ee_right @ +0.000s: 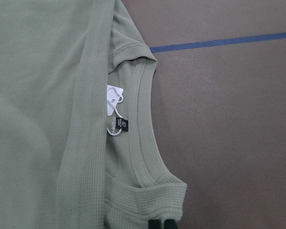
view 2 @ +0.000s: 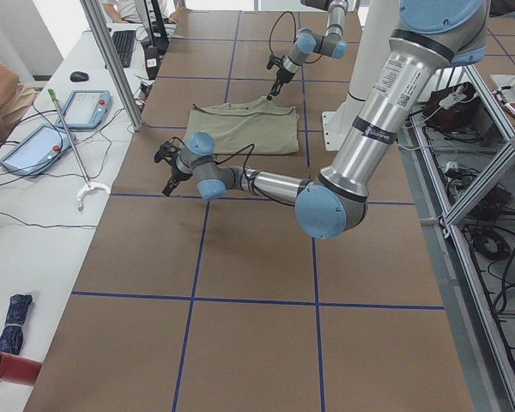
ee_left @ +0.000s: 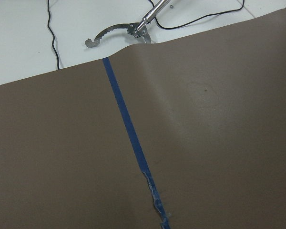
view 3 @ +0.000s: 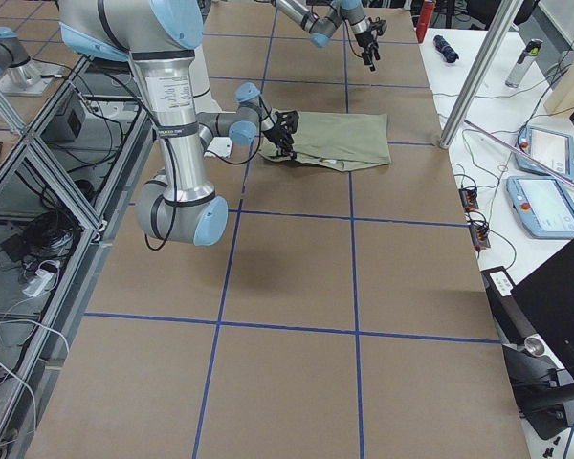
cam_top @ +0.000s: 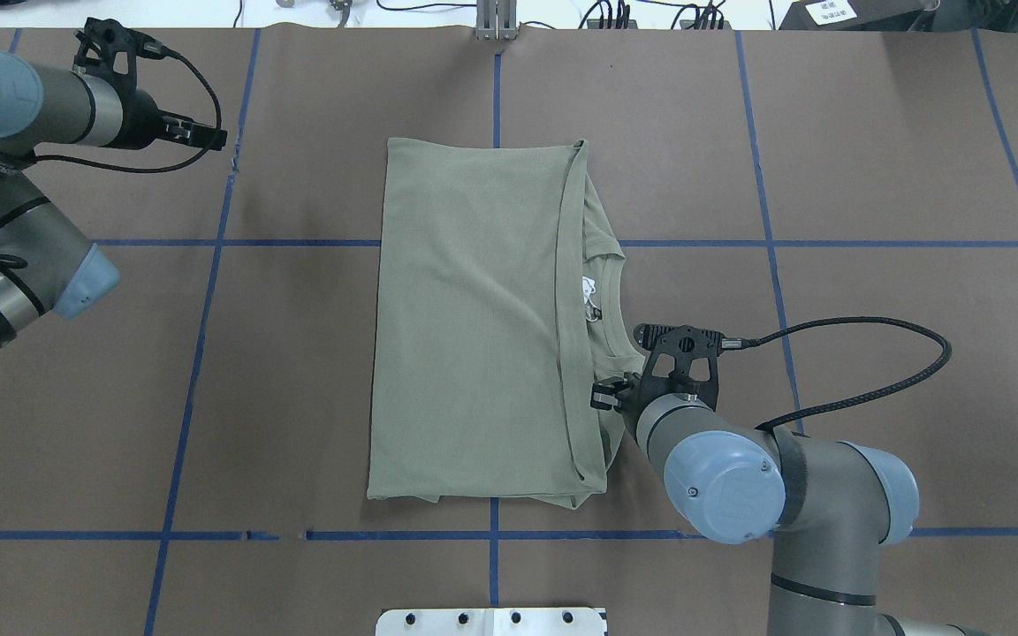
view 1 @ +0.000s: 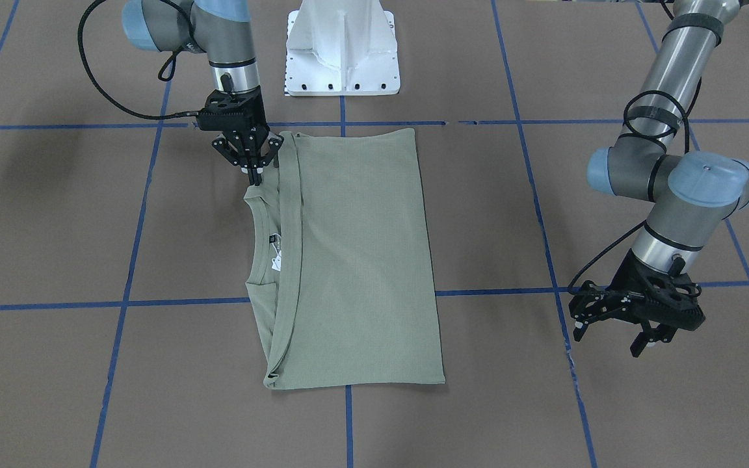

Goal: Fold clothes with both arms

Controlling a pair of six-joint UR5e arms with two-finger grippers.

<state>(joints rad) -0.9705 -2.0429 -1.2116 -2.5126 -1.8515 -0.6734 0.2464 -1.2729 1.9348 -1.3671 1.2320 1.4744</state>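
An olive-green shirt [view 1: 355, 260] lies folded lengthwise on the brown table, its collar and white label [ee_right: 113, 102] exposed along one long edge. It also shows in the overhead view [cam_top: 474, 318]. My right gripper [view 1: 256, 177] points down at the shoulder beside the collar, its fingers closed on the fabric edge. In the right wrist view its black fingertips [ee_right: 154, 223] sit close together on the shirt's shoulder. My left gripper [view 1: 608, 338] is open and empty, low over bare table well away from the shirt. It also shows in the overhead view [cam_top: 200, 137].
Blue tape lines [view 1: 342, 123] grid the table. The white pedestal base [view 1: 342, 52] stands behind the shirt. A metal grabber tool [ee_left: 128, 31] lies on the white side table past the table's edge. Tablets and cables lie there too [view 2: 86, 107].
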